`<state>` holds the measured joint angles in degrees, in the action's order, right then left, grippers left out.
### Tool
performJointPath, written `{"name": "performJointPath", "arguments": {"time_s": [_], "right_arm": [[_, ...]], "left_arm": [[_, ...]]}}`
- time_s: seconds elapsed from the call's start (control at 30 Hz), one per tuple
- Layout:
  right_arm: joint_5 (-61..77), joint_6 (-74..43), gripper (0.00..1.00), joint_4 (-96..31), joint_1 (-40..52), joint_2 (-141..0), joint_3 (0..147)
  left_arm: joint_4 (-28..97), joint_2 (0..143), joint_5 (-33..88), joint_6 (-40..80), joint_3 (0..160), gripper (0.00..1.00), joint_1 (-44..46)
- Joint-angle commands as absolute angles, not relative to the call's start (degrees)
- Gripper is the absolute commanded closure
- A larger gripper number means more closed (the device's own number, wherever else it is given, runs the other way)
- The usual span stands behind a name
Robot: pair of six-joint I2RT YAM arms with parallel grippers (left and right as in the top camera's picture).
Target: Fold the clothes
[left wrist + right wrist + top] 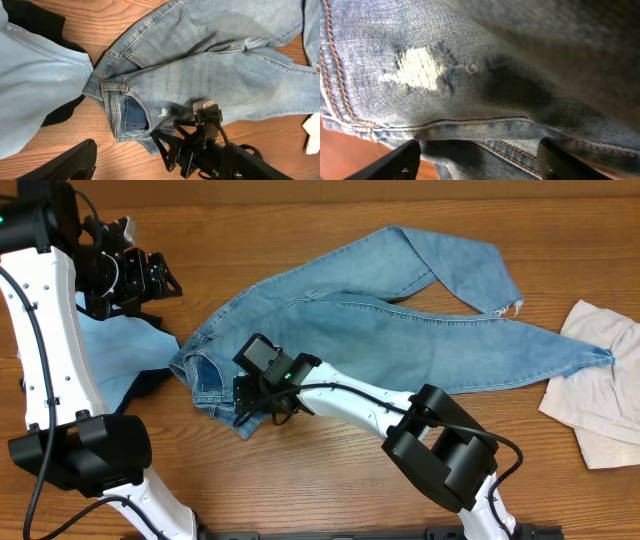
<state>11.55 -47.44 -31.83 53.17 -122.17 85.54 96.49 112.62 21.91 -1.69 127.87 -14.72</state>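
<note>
The light-blue jeans [400, 340] lie spread over the table, waist at the left, legs running right. In the right wrist view I see a frayed patch [420, 67] and a stitched seam of the jeans [470, 122]. My right gripper [252, 400] is low over the waist end, and its jaws [482, 162] stand wide open with a denim fold between them. My left gripper [158, 275] hovers open and empty at the upper left, above the sky-blue shirt [115, 350]. In the left wrist view both left fingers show, with the right gripper [175, 150] at the jeans' waist [130, 112].
A black garment [150, 385] lies partly under the sky-blue shirt, next to the jeans' waist. A cream-white garment [600, 380] lies at the right edge. The right arm [440, 450] reaches across the front of the wooden table [330, 480].
</note>
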Motion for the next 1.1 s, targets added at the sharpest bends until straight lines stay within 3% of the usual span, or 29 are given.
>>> {"name": "performJointPath", "arguments": {"time_s": [0.0, 0.1, 0.2, 0.37, 0.47, 0.6, 0.9, 1.07], "right_arm": [[12.0, -49.1, 0.19, -33.0, 52.8, -122.9, 85.5], [10.6, -40.1, 0.17, -32.5, 49.3, -121.0, 86.1], [8.6, -40.2, 0.13, -39.2, 41.8, -113.4, 86.1], [11.4, -35.3, 0.06, -48.7, 21.6, -94.4, 86.1], [13.8, -29.6, 0.03, -55.7, 8.5, -87.5, 86.1], [18.2, -20.9, 0.01, -64.2, -5.7, -85.7, 86.0], [18.1, -19.6, 0.00, -63.7, -8.4, -85.7, 85.9], [18.1, -19.7, 0.00, -63.7, -8.4, -85.7, 85.9]], "left_arm": [[96.8, 111.5, 22.7, -2.6, 129.2, 0.18, -14.7], [96.8, 110.4, 23.8, -7.7, 129.2, 0.27, -13.3], [96.8, 107.4, 20.7, -9.5, 129.2, 0.29, -9.7], [96.8, 104.5, 2.5, -5.7, 127.1, 0.30, 5.9], [96.4, 104.5, -1.2, -4.4, 114.4, 0.30, 14.5], [87.3, 104.5, -8.8, 3.6, 90.0, 0.30, 18.0], [68.9, 104.6, -18.3, 3.2, 70.3, 0.25, 23.7], [62.5, 104.6, -29.0, 6.9, 67.2, 0.44, 23.6]]}}
